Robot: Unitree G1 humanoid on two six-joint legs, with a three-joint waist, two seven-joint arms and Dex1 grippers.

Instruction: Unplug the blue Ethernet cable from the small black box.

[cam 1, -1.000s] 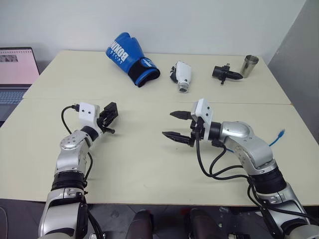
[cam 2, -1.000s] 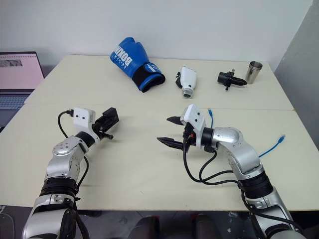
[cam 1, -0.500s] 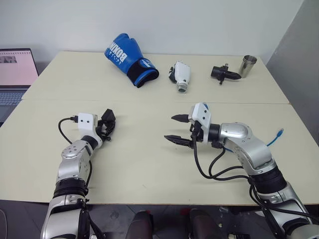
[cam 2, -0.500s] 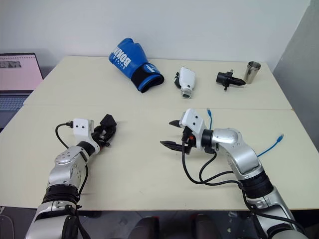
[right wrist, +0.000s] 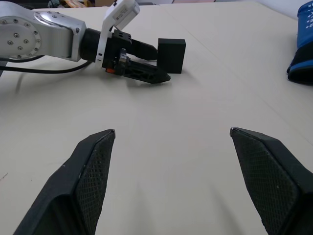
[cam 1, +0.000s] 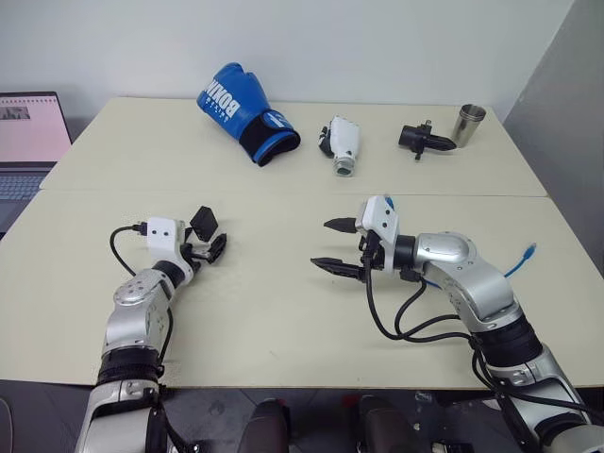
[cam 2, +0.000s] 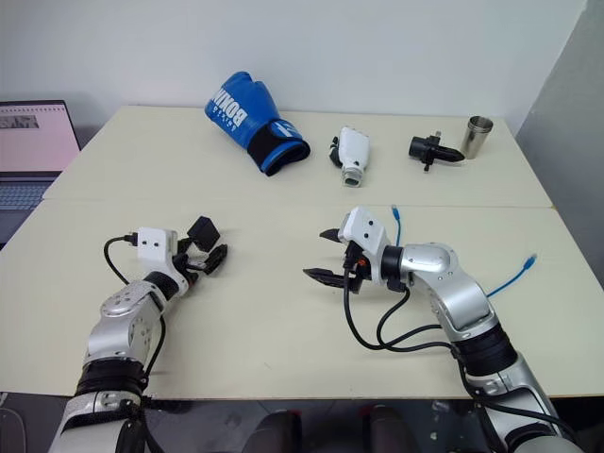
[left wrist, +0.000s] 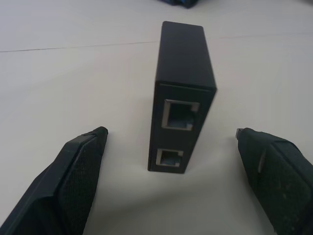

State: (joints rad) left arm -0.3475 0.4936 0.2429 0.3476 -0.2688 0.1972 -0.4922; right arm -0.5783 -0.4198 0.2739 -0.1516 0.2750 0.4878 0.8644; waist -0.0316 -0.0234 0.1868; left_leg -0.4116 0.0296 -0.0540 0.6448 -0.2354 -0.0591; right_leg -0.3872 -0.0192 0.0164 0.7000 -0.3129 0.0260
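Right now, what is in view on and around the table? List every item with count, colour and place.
small black box: one, black, standing on edge between the left gripper's open jaws, ports empty
blue Ethernet cable: one, blue, table's right side, unplugged
boxing glove: one, blue, far left-centre
white gadget: one, white, far centre
black gadget: one, black, far right
metal cup: one, silver, far right
laptop: one, left of table
table: cream
left gripper: black, open
right gripper: black, open

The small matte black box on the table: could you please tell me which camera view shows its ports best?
The left wrist view: the small matte black box stands on edge facing the camera, with two empty ports visible. The eye views show it tiny beside the left end effector; the right wrist view shows a plain side.
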